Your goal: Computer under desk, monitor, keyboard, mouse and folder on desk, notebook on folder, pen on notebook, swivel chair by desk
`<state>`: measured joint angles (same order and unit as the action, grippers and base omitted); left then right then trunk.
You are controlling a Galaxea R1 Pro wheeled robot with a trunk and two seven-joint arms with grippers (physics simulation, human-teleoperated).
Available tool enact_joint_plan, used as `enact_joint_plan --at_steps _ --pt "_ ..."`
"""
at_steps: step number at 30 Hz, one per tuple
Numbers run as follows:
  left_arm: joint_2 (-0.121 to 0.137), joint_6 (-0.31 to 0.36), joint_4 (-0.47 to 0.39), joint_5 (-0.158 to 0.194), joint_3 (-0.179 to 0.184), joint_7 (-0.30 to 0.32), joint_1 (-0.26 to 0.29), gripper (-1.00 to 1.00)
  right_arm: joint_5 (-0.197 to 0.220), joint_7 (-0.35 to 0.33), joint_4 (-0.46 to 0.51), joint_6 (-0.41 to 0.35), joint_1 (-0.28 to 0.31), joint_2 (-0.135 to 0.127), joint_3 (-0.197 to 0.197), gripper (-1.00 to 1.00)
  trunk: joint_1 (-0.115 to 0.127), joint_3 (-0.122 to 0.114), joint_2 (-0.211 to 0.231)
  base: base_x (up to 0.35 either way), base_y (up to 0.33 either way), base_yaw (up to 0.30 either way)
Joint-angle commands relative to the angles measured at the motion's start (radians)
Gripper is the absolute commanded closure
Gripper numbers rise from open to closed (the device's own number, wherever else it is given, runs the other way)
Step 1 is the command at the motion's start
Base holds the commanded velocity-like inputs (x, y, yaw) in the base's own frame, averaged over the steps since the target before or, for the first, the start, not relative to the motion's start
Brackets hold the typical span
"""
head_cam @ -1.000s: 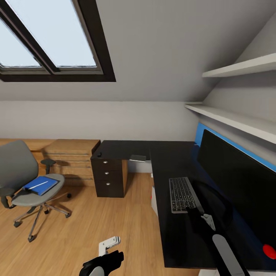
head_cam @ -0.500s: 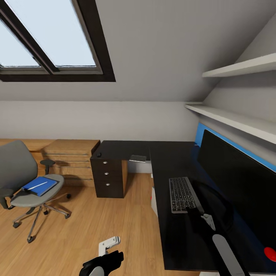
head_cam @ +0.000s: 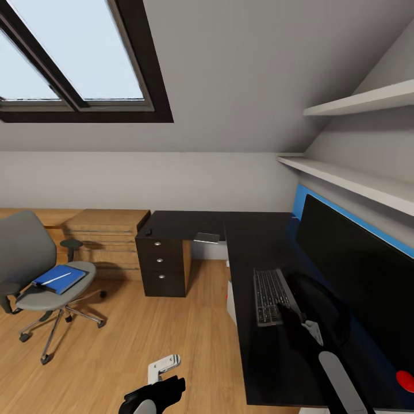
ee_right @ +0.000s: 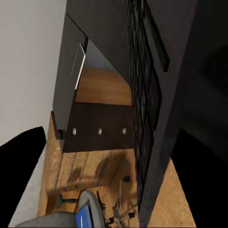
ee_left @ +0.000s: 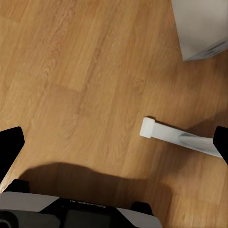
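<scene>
My right gripper (head_cam: pixel 289 313) clamps the keyboard (head_cam: pixel 270 294), now tilted up off the desk (head_cam: pixel 253 236), ready for repositioning; left gripper (ee_left: pixel 114 142) spread.

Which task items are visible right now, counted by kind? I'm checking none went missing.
Monitor: 1
Keyboard: 1
Mouse: 1
Pen: 1
Swivel chair: 1
Desk: 1
Folder: 1
Total: at least 7

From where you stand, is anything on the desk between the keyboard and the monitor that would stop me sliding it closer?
Nothing visible lies between the keyboard and the monitor on the desk, apart from the monitor's own round base and the right gripper at the keyboard's near end.
</scene>
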<state>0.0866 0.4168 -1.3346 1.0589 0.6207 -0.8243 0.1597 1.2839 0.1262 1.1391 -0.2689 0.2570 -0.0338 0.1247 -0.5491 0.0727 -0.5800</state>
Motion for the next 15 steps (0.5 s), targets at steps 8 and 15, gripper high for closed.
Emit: enact_joint_plan --at_steps 8,15 --pt "0.001 0.002 -0.002 0.005 0.002 -0.007 0.001 -1.00 0.009 0.007 0.002 -0.004 0.001 0.000 0.001 -1.00 0.000 0.002 -0.002 0.000 0.000 0.000" --pt "0.001 0.002 -0.002 0.005 0.002 -0.007 0.001 -1.00 0.009 0.007 0.002 -0.004 0.001 0.000 0.001 -1.00 0.000 0.002 -0.002 -0.101 -0.043 0.000"
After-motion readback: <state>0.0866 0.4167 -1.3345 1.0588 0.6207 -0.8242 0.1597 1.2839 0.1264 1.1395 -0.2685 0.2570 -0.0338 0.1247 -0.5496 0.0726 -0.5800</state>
